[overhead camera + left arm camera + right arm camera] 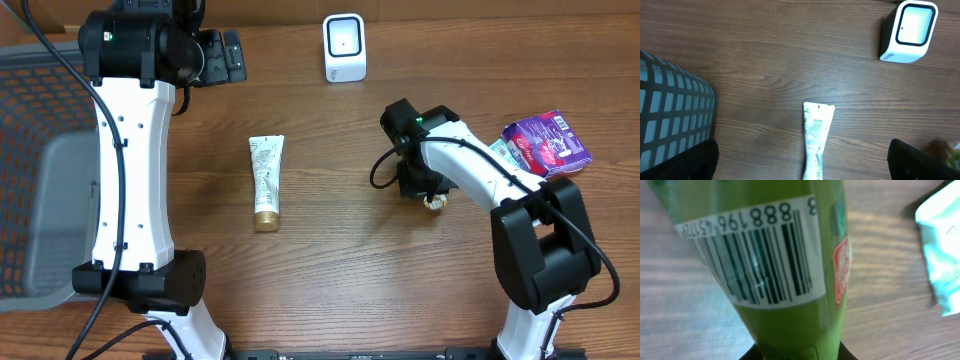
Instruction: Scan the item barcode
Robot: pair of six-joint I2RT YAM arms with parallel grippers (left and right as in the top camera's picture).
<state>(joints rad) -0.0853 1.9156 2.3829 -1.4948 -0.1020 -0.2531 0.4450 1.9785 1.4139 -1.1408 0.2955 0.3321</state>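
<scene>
The right fingers (427, 190) are straddling the green item (790, 325) low on the counter (330, 260), well apart from the white scanner (345, 47). Whether they are gripping it I cannot tell. The left fingers (220, 55) are hanging wide open and empty, and lifting and scanning are not yet happening.

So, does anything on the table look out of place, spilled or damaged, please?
Nothing looks spilled or damaged. The only untidy spot is at the right edge of the wooden table, where the purple foil packet lies askew, overlapping a pale teal packet. The white plastic tube with the gold cap lies flat and intact.
</scene>
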